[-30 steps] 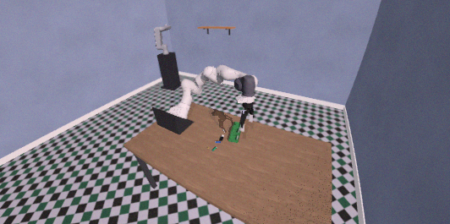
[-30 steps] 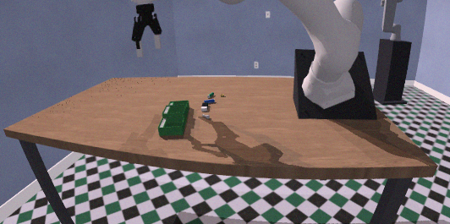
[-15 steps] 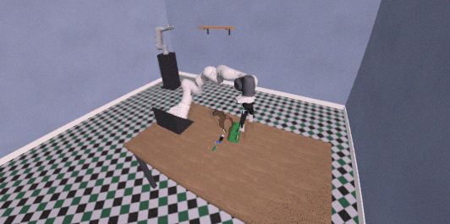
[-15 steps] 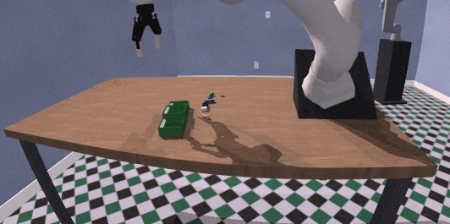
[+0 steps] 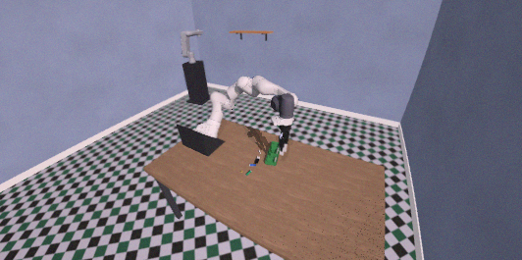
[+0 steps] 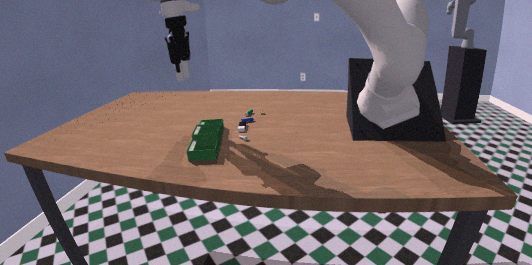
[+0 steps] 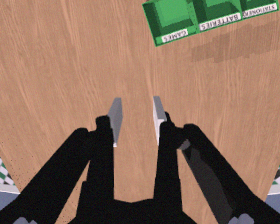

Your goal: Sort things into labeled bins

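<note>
Three green bins [image 5: 269,161] [image 6: 205,154] stand joined in a row. In the wrist view their labels read GAMES [image 7: 175,36], BATTERIES [image 7: 219,22] and STATIONERY [image 7: 261,10]. The visible part of the GAMES bin shows nothing inside. Beside the bins lie a small white thing [image 5: 259,152] [image 6: 243,138], a black-and-white thing [image 5: 257,160] [image 6: 242,127], a blue thing [image 5: 252,165] [image 6: 247,120], a green thing [image 5: 248,173] [image 6: 249,113] and a tiny yellow thing [image 5: 241,172] [image 6: 263,113]; their kinds are too small to tell. My gripper [image 5: 283,150] [image 6: 183,72] [image 7: 137,106] hangs high above the table, partly open, nothing between its fingers.
The wooden table [image 5: 319,186] [image 6: 310,135] carries the arm's base and a black panel [image 5: 192,140] [image 6: 360,100] near one end. The small things lie close together on the base side of the bins. The arm's shadow falls beside the bins.
</note>
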Robot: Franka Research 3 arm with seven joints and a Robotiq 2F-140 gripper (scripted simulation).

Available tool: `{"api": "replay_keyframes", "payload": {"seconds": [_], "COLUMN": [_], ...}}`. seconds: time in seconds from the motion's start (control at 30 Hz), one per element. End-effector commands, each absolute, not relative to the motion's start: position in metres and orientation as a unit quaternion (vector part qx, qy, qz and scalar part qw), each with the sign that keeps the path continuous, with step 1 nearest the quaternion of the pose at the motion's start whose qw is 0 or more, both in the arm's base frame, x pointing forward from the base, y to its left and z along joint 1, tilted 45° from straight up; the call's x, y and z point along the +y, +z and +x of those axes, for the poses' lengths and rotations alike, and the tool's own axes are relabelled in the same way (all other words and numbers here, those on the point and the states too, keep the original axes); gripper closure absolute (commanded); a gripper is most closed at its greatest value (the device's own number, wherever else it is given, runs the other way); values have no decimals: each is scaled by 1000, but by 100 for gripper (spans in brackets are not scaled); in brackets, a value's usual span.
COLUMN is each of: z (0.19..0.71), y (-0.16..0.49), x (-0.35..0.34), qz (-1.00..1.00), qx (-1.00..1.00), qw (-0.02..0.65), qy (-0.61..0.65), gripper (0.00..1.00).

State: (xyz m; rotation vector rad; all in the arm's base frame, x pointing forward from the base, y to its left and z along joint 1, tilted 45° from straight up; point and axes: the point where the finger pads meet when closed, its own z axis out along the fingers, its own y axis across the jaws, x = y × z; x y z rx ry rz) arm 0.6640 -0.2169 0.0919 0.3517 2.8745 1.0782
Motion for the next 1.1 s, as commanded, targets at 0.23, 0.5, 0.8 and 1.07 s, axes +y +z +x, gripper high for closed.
{"api": "replay_keyframes", "payload": {"seconds": [0.23, 0.5, 0.8, 1.07], "z": [654, 644, 639, 629], "y": [92, 90, 89, 88], "x": [-222, -221, -221, -220], "qz": [-6, -62, -118, -175], "qx": [939, 937, 932, 923], "qw": [69, 83, 102, 118], "qy": [337, 333, 326, 321], "gripper": [95, 95, 95, 95]}}
